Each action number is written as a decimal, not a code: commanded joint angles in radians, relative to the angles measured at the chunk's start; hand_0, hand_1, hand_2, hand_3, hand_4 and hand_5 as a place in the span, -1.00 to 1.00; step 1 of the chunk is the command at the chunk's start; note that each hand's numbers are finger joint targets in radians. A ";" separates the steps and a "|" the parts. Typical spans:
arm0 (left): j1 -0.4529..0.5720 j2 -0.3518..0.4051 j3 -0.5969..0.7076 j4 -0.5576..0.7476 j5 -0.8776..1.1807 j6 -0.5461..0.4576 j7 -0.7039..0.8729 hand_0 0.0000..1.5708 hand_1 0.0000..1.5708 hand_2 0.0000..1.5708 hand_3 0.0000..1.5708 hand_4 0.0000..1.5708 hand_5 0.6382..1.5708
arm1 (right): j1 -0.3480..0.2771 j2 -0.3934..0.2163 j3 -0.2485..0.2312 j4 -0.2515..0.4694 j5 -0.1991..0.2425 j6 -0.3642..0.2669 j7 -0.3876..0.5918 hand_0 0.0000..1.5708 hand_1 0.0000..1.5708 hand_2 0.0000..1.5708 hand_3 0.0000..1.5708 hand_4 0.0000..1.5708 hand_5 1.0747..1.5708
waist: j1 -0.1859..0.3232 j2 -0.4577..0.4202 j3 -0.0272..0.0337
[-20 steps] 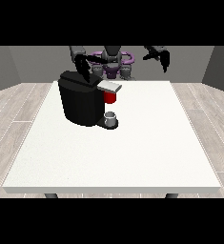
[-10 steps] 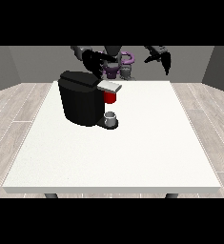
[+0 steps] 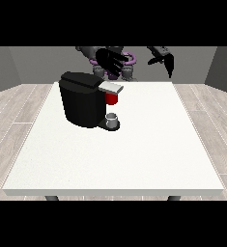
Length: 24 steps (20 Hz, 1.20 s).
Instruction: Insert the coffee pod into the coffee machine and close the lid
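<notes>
The coffee machine (image 3: 85, 99) sat at the table's (image 3: 134, 154) ten o'clock, a grey thing (image 3: 112, 117), possibly a cup, on its base. Both hands hovered behind, fingers spread, holding nothing: one (image 3: 111, 61) above the lid (image 3: 110, 87), one (image 3: 166, 59) at one o'clock. Insertion looked done.

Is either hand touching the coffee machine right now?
No, the hand at the view's left hovers above the coffee machine, clear of it.

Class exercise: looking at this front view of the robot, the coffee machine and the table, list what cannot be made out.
- Front view: the back of the coffee machine is hidden by its own body.
- Whether the grey thing on the machine's base is a cup or part of the machine: too small.
- The robot's torso, partly covered by the hand at the view's left.
</notes>
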 commanded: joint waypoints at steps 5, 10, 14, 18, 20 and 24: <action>-0.034 -0.005 -0.014 -0.005 0.014 -0.010 0.003 -1.00 -1.00 -1.00 -1.00 -0.59 1.00 | -0.177 -0.022 0.012 0.044 0.073 -0.025 0.046 -1.00 -1.00 -1.00 -1.00 -0.62 1.00 | 0.053 0.044 0.0001; -0.033 -0.021 -0.024 -0.022 -0.002 0.023 -0.008 -1.00 -1.00 -1.00 -1.00 -0.52 1.00 | -0.210 0.019 0.015 0.079 0.085 -0.042 0.043 -1.00 -1.00 -1.00 -1.00 -0.88 1.00 | 0.061 0.048 0.0001; -0.031 0.001 -0.039 -0.047 0.008 -0.023 -0.048 -1.00 -1.00 -1.00 -1.00 -0.49 1.00 | -0.271 -0.013 0.004 0.123 0.122 -0.076 0.020 -1.00 -1.00 -1.00 -1.00 -0.89 1.00 | 0.133 0.117 -0.0001; -0.062 0.046 0.010 -0.018 0.042 -0.048 -0.045 -1.00 -1.00 -1.00 -1.00 -0.46 1.00 | -0.336 -0.018 0.003 0.128 0.120 -0.040 0.059 -1.00 -1.00 -1.00 -1.00 -1.00 1.00 | 0.110 0.101 -0.0002; -0.090 0.016 -0.024 -0.048 0.038 -0.040 -0.012 -1.00 -1.00 -1.00 -1.00 -0.45 1.00 | -0.378 -0.026 0.004 0.164 0.149 -0.067 0.056 -1.00 -1.00 -1.00 -1.00 -1.00 1.00 | 0.148 0.136 -0.0002; -0.102 0.050 0.017 -0.012 0.062 -0.061 -0.064 -1.00 -1.00 -1.00 -1.00 -0.54 1.00 | -0.434 -0.016 0.002 0.172 0.155 -0.071 0.071 -1.00 -1.00 -1.00 -1.00 -1.00 1.00 | 0.166 0.179 -0.0006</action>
